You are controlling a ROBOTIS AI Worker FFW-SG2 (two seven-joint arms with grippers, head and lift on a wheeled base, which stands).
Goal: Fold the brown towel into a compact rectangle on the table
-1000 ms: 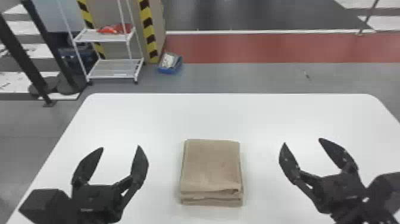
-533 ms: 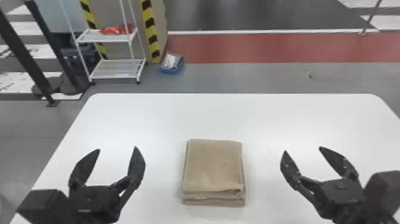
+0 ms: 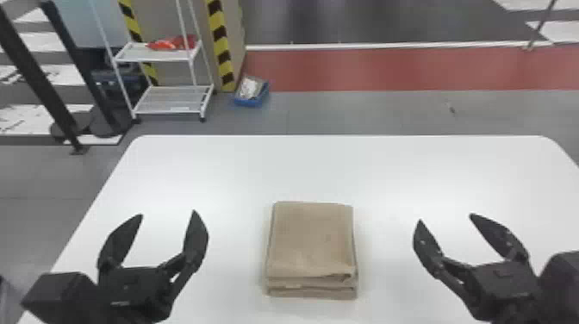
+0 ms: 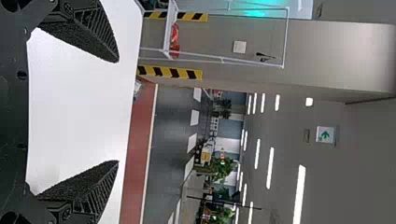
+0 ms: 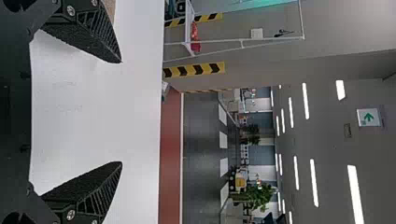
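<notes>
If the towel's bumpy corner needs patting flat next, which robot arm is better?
Probably the right. The towel looks folded, but its bumpy near corner is on the robot's right, closer to the right gripper than the left gripper. Both have open jaws.

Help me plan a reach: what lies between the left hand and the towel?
Bare white table between the left hand and brown towel, in the head view.

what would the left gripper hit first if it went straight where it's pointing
The way looks free: the left gripper points out over the table toward its far edge, though any downward tilt is unclear.
</notes>
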